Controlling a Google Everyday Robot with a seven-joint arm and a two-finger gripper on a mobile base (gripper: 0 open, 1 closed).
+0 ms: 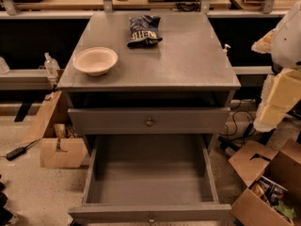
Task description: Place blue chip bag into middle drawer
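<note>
The blue chip bag (pixel 144 31) lies crumpled at the back of the grey cabinet top (pixel 188 55), right of the beige bowl (pixel 95 60). The middle drawer (pixel 150 178) is pulled out wide below, with nothing in it; its knob (pixel 151 218) is at the bottom edge. Above it a slightly open drawer shows its face and knob. My arm (pixel 282 79) enters at the right edge. My gripper (pixel 264 40) is beside the cabinet's right side, well right of the bag and holding nothing that I can see.
An open cardboard box (pixel 59 149) stands on the floor left of the cabinet, another (pixel 273 187) with packets at the lower right. A clear bottle (pixel 51 65) sits on a ledge at left. Cables (pixel 237 126) and a black adapter (pixel 16 151) lie on the floor.
</note>
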